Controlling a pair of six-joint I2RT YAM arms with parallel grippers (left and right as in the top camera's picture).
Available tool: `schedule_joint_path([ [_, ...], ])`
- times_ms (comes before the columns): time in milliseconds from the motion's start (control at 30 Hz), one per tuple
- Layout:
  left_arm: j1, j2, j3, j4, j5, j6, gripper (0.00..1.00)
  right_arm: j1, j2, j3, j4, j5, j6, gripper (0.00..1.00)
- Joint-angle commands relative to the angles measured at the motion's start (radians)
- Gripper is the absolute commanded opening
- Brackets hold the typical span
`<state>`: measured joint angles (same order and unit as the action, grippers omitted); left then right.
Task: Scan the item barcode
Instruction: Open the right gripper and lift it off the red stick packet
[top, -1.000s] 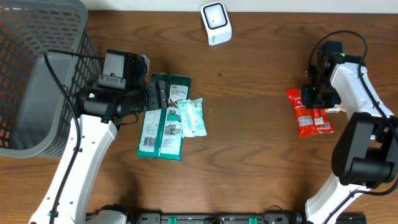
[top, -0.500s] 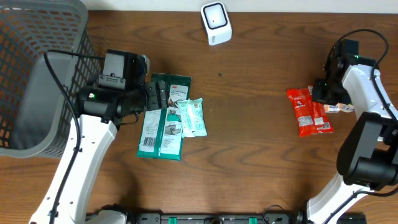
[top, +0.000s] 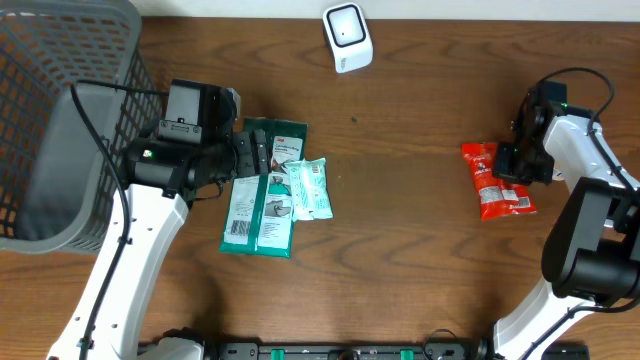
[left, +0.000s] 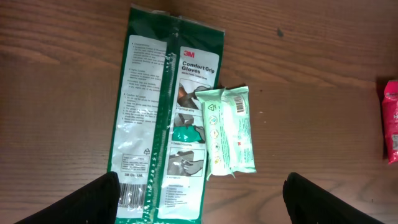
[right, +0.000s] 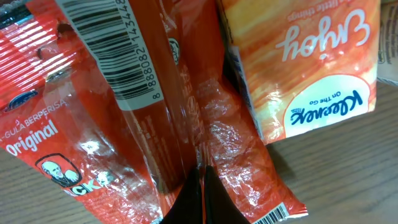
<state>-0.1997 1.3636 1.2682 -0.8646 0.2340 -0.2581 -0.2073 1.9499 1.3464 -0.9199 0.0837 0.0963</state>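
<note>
The red snack packet (top: 497, 182) lies flat at the right, crinkled, back seam up, its barcode (right: 124, 56) showing. The white scanner (top: 347, 37) sits well apart, at the far edge.

Red snack pkt (right: 74, 124) glossy crinkly plastic; table (top: 420, 250) matt wood grain.

Wooden table (top: 420, 250) bears green glove pack (top: 258, 205), red packets (top: 490, 195) and white scanner (top: 347, 35).
</note>
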Motion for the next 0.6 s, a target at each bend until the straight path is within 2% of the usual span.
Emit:
schedule_joint_path([
  [0, 0.003, 0.004, 0.000, -0.003, 0.001, 0.009, 0.85, 0.000, -0.030, 0.052, -0.025, -0.010, 0.006, 0.01],
  [267, 0.003, 0.004, 0.000, -0.003, 0.001, 0.009, 0.84, 0.000, -0.123, 0.156, -0.113, -0.053, 0.000, 0.14],
  [433, 0.003, 0.004, 0.000, -0.003, 0.001, 0.009, 0.84, 0.006, -0.131, 0.147, -0.164, -0.246, 0.000, 0.28],
  [567, 0.003, 0.004, 0.000, -0.003, 0.001, 0.009, 0.84, 0.050, -0.131, 0.119, -0.169, -0.365, 0.000, 0.34],
])
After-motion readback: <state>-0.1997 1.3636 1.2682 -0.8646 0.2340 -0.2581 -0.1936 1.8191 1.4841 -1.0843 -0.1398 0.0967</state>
